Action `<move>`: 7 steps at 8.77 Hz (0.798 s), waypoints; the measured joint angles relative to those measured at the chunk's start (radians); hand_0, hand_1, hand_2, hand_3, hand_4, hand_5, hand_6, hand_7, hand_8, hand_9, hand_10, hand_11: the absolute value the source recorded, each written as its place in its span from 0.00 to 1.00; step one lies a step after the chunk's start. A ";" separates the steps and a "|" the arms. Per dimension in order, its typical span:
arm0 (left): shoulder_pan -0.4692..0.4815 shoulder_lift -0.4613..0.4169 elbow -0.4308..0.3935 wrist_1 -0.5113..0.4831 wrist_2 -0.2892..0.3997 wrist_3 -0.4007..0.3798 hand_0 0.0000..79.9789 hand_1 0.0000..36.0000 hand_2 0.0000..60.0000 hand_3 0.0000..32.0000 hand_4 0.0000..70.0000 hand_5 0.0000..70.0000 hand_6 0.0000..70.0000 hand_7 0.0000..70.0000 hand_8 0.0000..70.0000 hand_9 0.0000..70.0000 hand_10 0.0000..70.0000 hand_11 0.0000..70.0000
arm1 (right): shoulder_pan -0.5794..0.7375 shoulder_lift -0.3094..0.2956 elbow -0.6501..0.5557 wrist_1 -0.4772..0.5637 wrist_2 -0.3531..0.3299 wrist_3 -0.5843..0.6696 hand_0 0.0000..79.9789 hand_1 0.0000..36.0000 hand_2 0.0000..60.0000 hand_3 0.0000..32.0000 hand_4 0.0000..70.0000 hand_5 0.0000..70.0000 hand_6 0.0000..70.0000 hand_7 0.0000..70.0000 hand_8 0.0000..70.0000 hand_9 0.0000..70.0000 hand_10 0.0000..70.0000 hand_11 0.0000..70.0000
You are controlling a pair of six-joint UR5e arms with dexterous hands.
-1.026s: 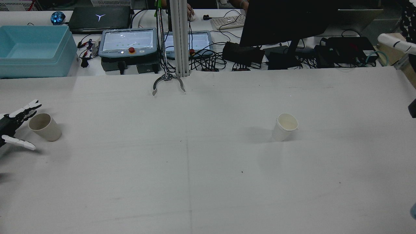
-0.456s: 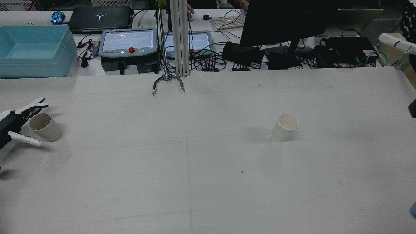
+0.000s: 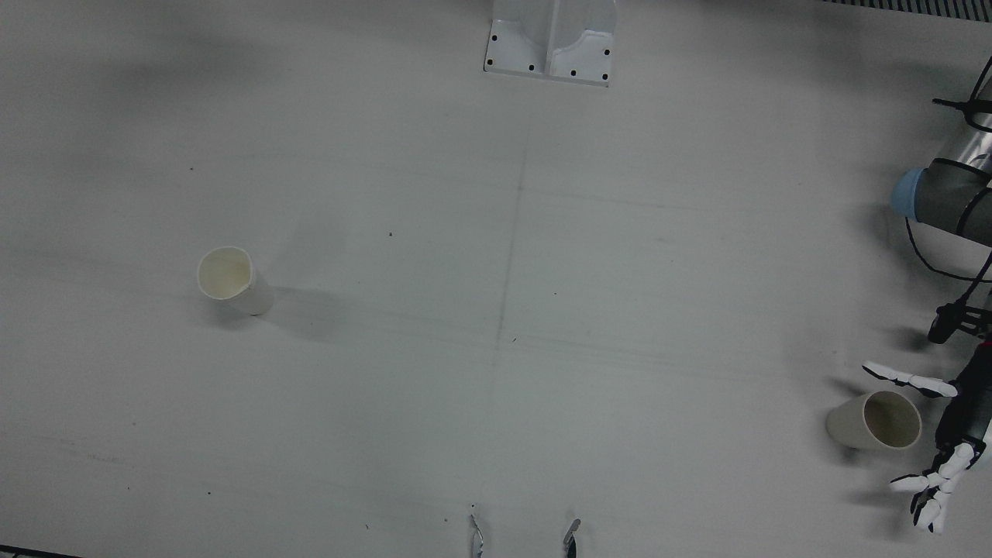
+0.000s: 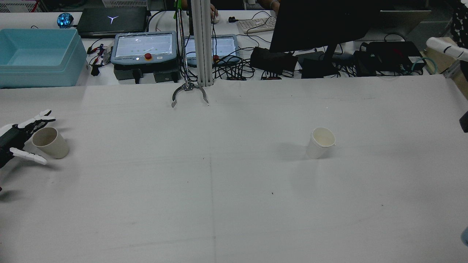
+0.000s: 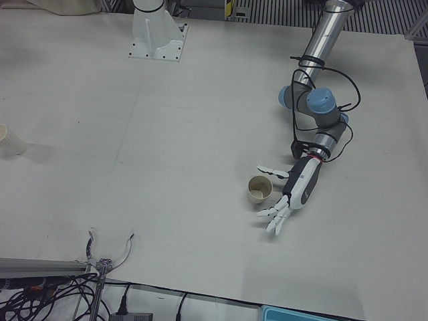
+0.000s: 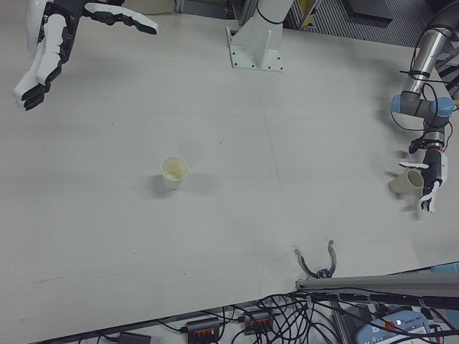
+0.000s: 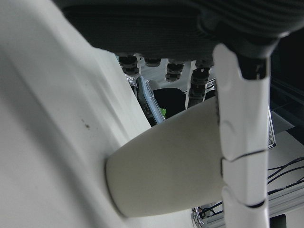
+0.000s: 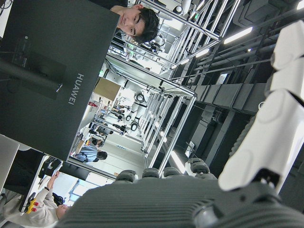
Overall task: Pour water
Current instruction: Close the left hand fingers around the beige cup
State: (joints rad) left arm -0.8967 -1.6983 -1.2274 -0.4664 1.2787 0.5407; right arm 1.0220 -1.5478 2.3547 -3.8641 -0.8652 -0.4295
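Observation:
A beige paper cup (image 4: 50, 142) stands upright at the table's left edge in the rear view; it also shows in the front view (image 3: 874, 421), the left-front view (image 5: 260, 188) and the left hand view (image 7: 166, 166). My left hand (image 4: 22, 138) is open around it, fingers behind and thumb in front, palm close to the cup; I cannot tell whether it touches. A white paper cup (image 4: 320, 142) stands upright right of centre, also in the front view (image 3: 232, 280) and right-front view (image 6: 174, 172). My right hand (image 6: 54, 39) is open, raised high, away from both cups.
A metal grabber tool (image 4: 189, 93) lies at the table's far edge near an aluminium post (image 4: 202, 40). A blue bin (image 4: 38, 56), control tablets, cables and a monitor stand beyond the table. The arm pedestal (image 3: 552, 39) sits at the front view's top.
My left hand has moved a little toward the beige cup and its fingers have come closer around it. The cups and the right arm have not moved.

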 measured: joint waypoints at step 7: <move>0.049 -0.020 -0.016 0.040 -0.001 -0.019 0.85 0.69 0.03 0.00 0.33 0.34 0.07 0.11 0.01 0.02 0.06 0.13 | 0.003 -0.002 -0.001 0.000 0.000 0.000 0.53 0.33 0.25 0.00 0.06 0.02 0.00 0.00 0.00 0.01 0.00 0.00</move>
State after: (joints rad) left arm -0.8481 -1.7185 -1.2436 -0.4266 1.2781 0.5214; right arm 1.0250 -1.5493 2.3532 -3.8641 -0.8652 -0.4295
